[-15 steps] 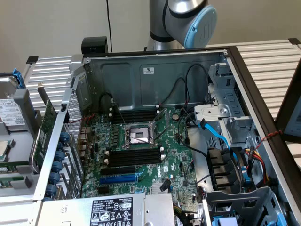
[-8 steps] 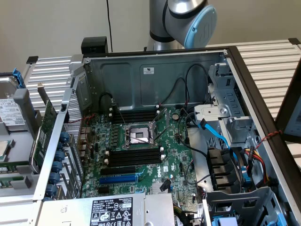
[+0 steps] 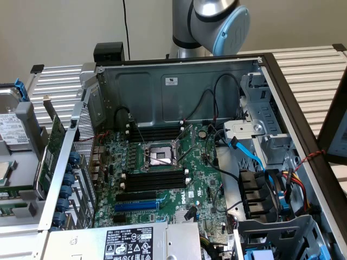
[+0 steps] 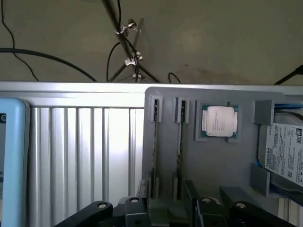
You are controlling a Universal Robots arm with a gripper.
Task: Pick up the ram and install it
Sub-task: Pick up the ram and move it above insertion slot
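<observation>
Two ram sticks stand on edge in a grey holder tray [image 4: 246, 161]: one thin dark-green ram stick [image 4: 155, 142] and a second ram stick [image 4: 180, 142] beside it. My gripper [image 4: 168, 210] hangs above the tray near one end of the sticks, open and holding nothing, with its black fingers [image 4: 196, 205] spread apart. In the exterior view the open computer case holds the green motherboard [image 3: 200, 179], with long black empty slots [image 3: 154, 179] on either side of the processor socket [image 3: 158, 156].
A loose processor [image 4: 218, 121] and a hard drive [image 4: 284, 151] sit in the tray next to the sticks. A green expansion card [image 3: 51, 146] stands at the exterior view's left, outside the case. Cables [image 3: 255, 157] and a drive cage crowd the case's right side. The arm's base [image 3: 209, 24] stands behind it.
</observation>
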